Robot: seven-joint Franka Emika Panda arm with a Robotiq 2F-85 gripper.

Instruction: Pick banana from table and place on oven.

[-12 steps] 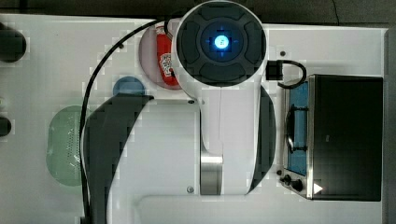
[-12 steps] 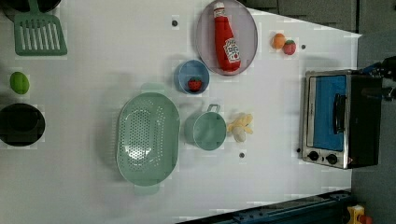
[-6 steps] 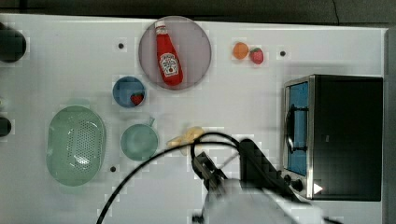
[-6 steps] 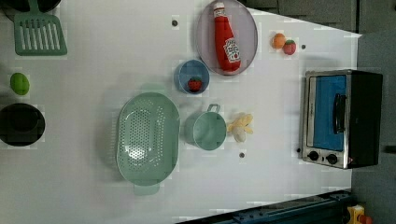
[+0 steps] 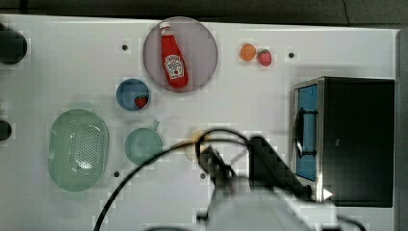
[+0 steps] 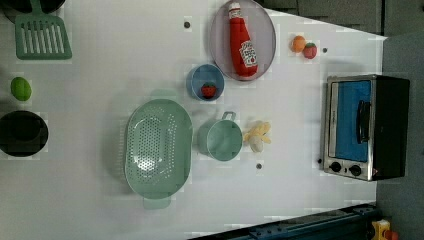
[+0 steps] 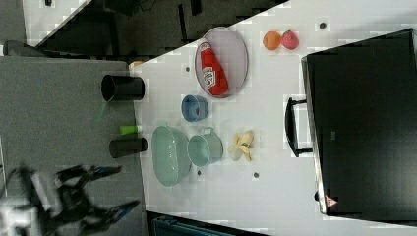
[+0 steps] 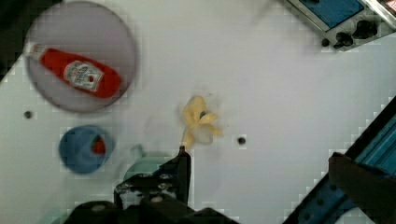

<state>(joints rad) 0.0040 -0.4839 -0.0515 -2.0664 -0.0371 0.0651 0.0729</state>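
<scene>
In the left view, banana [image 6: 258,136] lies between cup [image 6: 220,140] and oven [image 6: 365,126]; all on table [image 6: 100,75].

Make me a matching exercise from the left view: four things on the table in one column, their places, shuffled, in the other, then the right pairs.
Things:
1. ketchup bottle
2. banana
3. strawberry
4. spatula

Places:
A. in the small blue bowl
B. on the bare table, beside the teal cup
C. near the left view's upper left corner
D. lying on the round plate

Pairs: 1-D, 2-B, 3-A, 4-C
</scene>
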